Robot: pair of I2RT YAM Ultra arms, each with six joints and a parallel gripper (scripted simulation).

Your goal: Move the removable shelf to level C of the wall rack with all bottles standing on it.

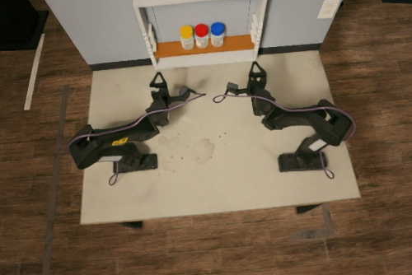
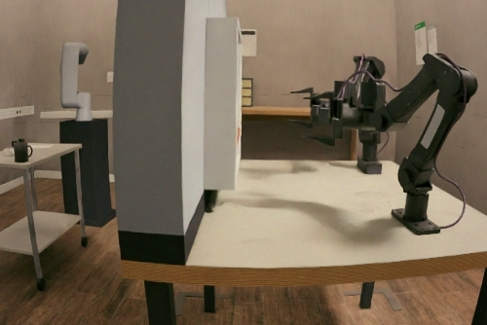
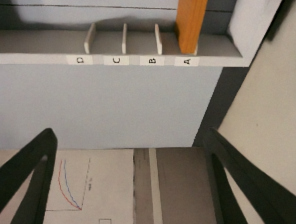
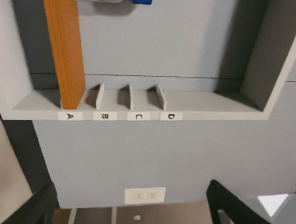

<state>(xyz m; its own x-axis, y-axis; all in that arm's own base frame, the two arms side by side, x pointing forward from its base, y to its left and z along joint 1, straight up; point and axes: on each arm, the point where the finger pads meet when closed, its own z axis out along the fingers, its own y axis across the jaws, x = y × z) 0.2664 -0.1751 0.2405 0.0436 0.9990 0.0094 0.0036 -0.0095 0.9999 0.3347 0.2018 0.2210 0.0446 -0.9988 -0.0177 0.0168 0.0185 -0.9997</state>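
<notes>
So the shelf point(image 1: 166, 49) point(image 3: 190, 25) point(image 4: 67, 60) runs left-right, upper centre of the top view, beyond both wide-open jaws point(image 1: 205, 95) point(image 1: 220, 99); neither looks nearer.Scratch that first line, cleaner version: the shelf point(image 1: 166, 49) point(image 2: 239, 134) point(image 3: 190, 25) point(image 4: 67, 60) runs sideways, upper centre of the top view, ahead of the left jaws point(image 1: 158, 78) point(image 2: 298, 114) and right jaws point(image 1: 256, 69) point(image 2: 298, 109), both wide apart; right looks slightly nearer.

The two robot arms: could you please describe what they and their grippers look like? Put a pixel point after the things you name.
Both arms are black and many-jointed, with a thin purple cable along each and a pale rectangular patch low down. The left one also bears a yellow marking. The left gripper point(image 1: 158, 77) point(image 3: 132, 133) and right gripper point(image 1: 256, 67) point(image 4: 135, 187) match: black, with tapering fingers that look like open triangular loops from above.
</notes>
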